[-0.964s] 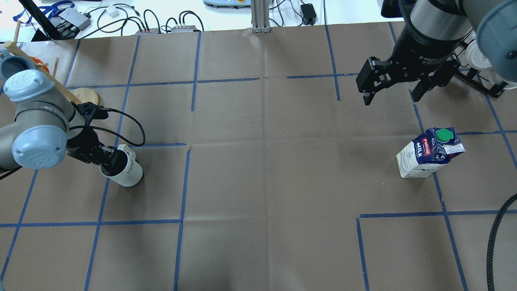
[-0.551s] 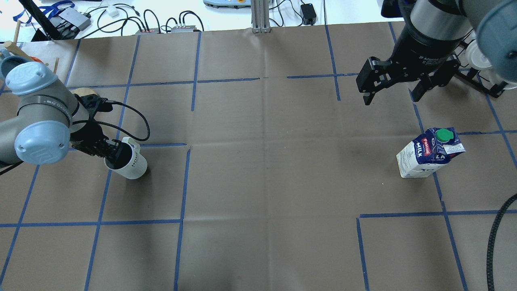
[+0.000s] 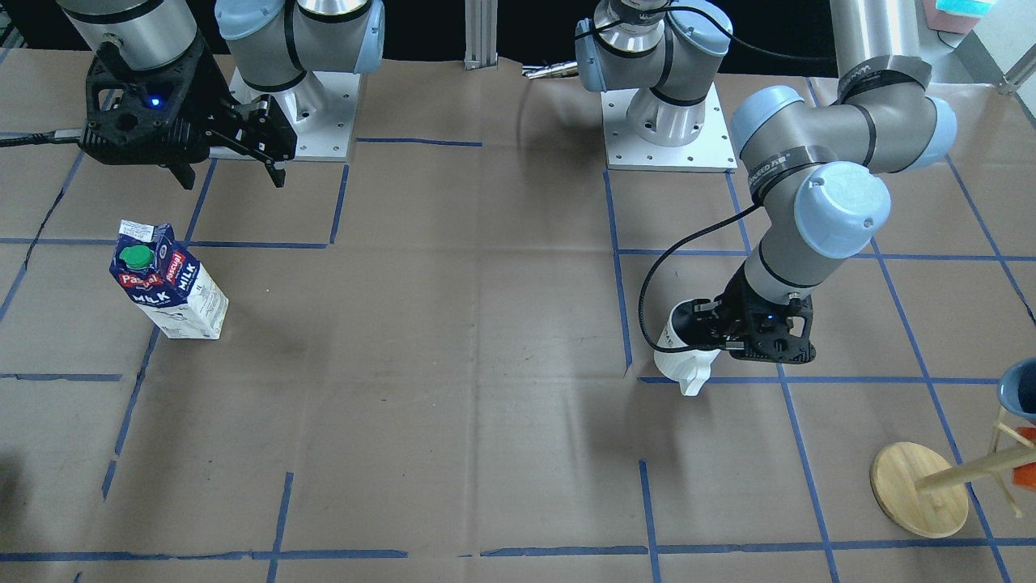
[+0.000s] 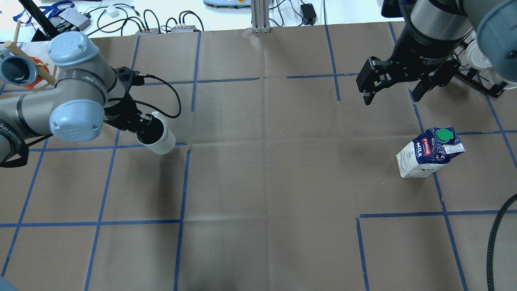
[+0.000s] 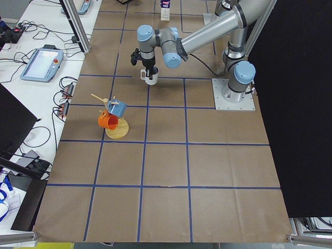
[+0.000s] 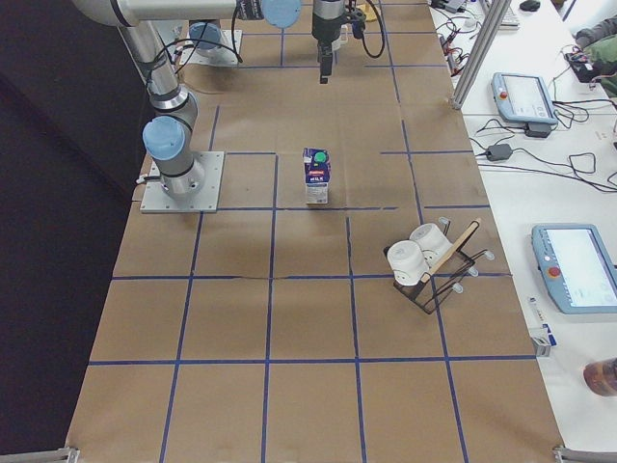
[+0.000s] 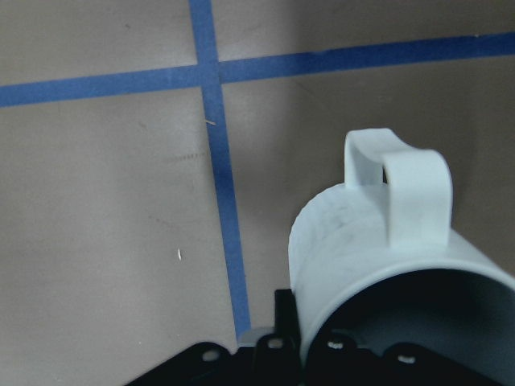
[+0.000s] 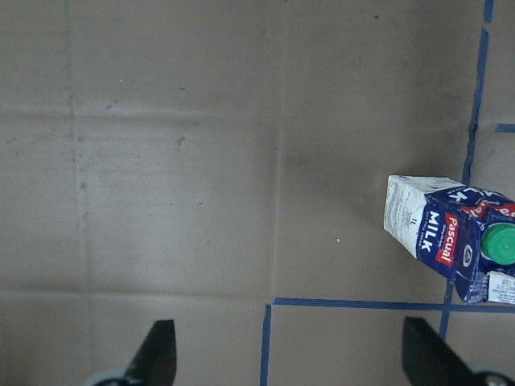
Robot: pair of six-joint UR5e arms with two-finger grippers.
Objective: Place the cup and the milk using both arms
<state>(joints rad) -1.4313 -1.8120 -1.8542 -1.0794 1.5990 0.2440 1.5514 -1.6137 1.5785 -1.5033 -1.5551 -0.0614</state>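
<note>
You had the left end effector [image 4: 142, 127] clamped on the rim of the cup [image 4: 161, 142], cup tilted at the left of the desk [image 4: 262, 182], right end effector [image 4: 391, 99] spread wide, milk [image 4: 428, 155] stood upright, apart from it.

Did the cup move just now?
Yes. The cup, held in the left pincer, went right and farther from the robot, up to the short blue tape line.

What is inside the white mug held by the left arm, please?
The white mug shows only a dark interior; the left gripper grips its rim. Its bottom is hidden in shadow.
</note>
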